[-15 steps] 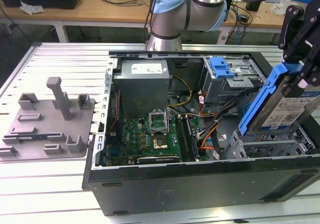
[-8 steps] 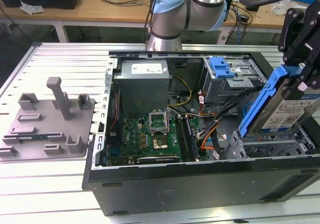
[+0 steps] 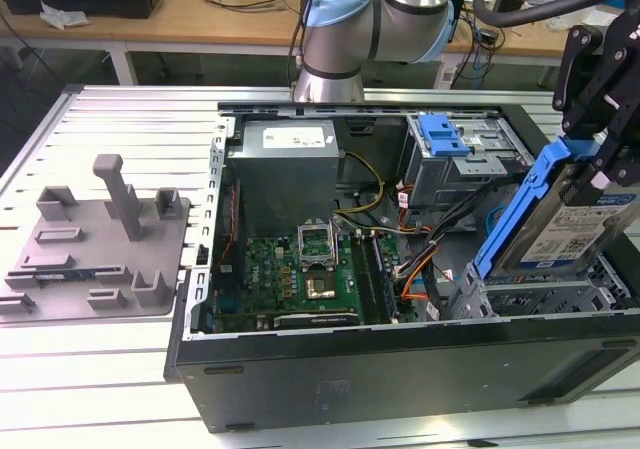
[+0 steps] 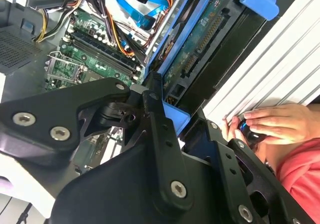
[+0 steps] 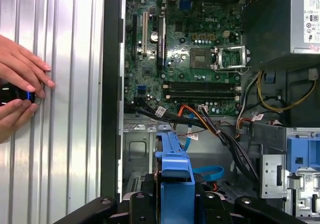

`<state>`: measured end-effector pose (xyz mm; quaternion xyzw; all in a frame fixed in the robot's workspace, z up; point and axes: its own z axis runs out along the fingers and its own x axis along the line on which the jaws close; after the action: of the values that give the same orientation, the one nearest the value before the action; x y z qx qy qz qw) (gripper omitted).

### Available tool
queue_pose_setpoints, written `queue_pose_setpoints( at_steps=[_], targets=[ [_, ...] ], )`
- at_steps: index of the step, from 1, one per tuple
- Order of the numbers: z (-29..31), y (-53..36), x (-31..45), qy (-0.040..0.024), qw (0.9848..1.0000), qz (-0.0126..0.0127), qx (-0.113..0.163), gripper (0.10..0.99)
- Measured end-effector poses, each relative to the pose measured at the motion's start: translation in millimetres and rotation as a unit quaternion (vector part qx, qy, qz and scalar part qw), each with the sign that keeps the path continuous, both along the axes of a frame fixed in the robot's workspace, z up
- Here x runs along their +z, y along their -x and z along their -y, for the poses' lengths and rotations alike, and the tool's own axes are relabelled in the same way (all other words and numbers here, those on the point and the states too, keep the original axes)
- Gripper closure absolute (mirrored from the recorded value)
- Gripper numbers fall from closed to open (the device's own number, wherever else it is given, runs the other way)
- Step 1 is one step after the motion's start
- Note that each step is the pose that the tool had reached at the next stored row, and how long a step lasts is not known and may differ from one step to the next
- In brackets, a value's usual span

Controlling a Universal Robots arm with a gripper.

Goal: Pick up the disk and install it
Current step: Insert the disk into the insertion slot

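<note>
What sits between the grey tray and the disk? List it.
In the exterior view, the open computer case fills that stretch: its wall beside the grey tray, then the green circuit board and loose cables before the disk.

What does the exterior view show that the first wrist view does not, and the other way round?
Exterior view: the grey tray with posts and the disk with its white label. First wrist view: a person's hands by the ribbed table. Both: the open computer case, its green circuit board, and the disk's blue frame in the gripper.
</note>
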<state>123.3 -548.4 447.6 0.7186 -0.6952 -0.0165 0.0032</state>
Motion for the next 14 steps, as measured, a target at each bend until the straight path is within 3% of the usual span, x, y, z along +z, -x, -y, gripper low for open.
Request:
queue_pose_setpoints(
  at_steps=[14],
  targets=[
    [0.9,0.0,-15.1,0.0000,1.0000,0.0000,0.000,0.718]
  ],
)
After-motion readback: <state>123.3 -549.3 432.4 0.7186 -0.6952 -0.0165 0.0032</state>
